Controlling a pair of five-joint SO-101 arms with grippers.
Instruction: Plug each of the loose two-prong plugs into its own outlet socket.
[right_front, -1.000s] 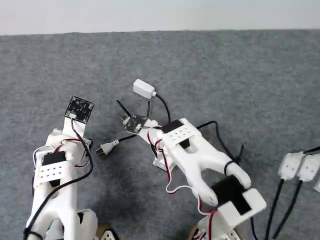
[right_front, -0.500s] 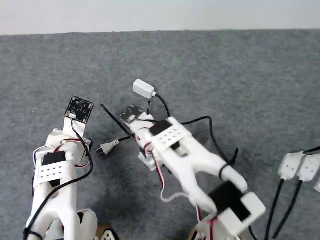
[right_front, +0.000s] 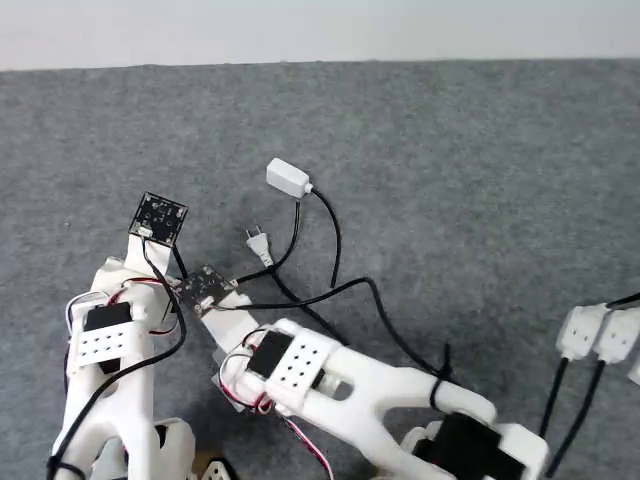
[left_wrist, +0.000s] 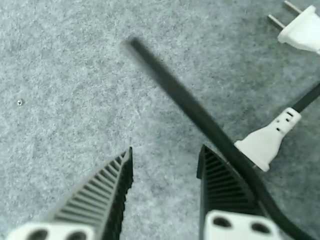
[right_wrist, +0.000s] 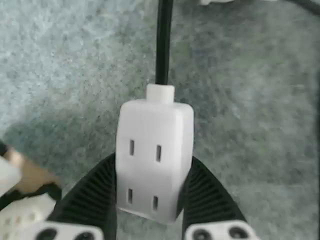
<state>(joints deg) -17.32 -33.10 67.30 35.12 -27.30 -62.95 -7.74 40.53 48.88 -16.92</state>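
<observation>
Left gripper (left_wrist: 166, 150), jaws apart, pointing downward; right gripper (right_wrist: 152, 162), jaws clamped on the outlet socket (right_wrist: 155, 130), arm stretched low.

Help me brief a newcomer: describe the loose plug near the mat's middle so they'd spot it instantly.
On the grey mat, find the white block with a black cord beyond the arms. Just nearer the arms lies a white plug; its two bare prongs set it apart.

White arms (right_front: 380, 395) — black ribbed jaws, red wiring (right_front: 262, 403).

Smooth plastic socket (right_wrist: 154, 160), rough carpet (right_wrist: 260, 100)
</observation>
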